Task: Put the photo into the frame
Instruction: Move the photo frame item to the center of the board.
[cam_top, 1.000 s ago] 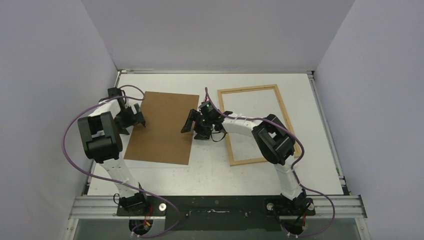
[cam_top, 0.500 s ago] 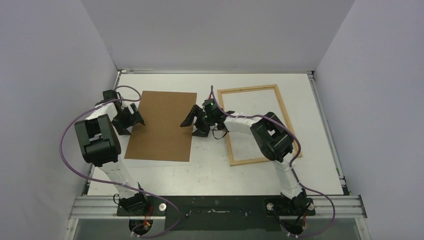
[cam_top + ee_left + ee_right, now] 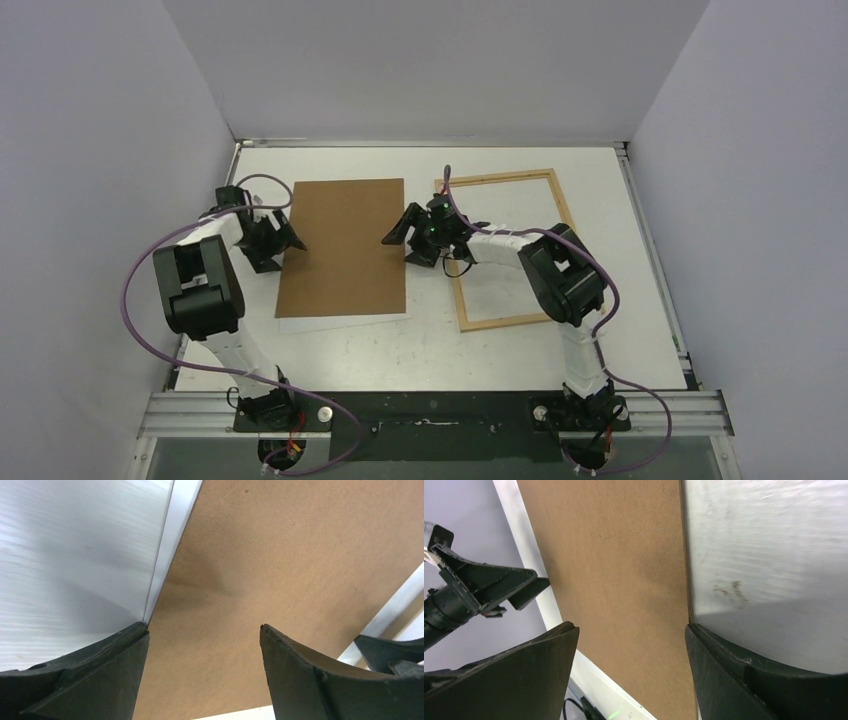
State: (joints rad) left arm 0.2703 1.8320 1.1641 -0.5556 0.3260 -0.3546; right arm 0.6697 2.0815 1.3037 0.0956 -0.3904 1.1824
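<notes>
Brown hardboard panel [image 3: 343,248] lies flat between wide-spread left pincer [image 3: 204,627] and right pincer [image 3: 630,625].

The thin white paper photo [image 3: 340,322] lies mostly hidden beneath the flat brown hardboard panel [image 3: 345,245]; only a sliver, seemingly its edge, shows below.

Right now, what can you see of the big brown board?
The brown board is a thin, flat rectangle, plain and matte like hardboard. It lies on the table left of the frame, covering a white sheet that peeks out at its near edge. The left gripper and right gripper, both open, straddle its long edges.
</notes>
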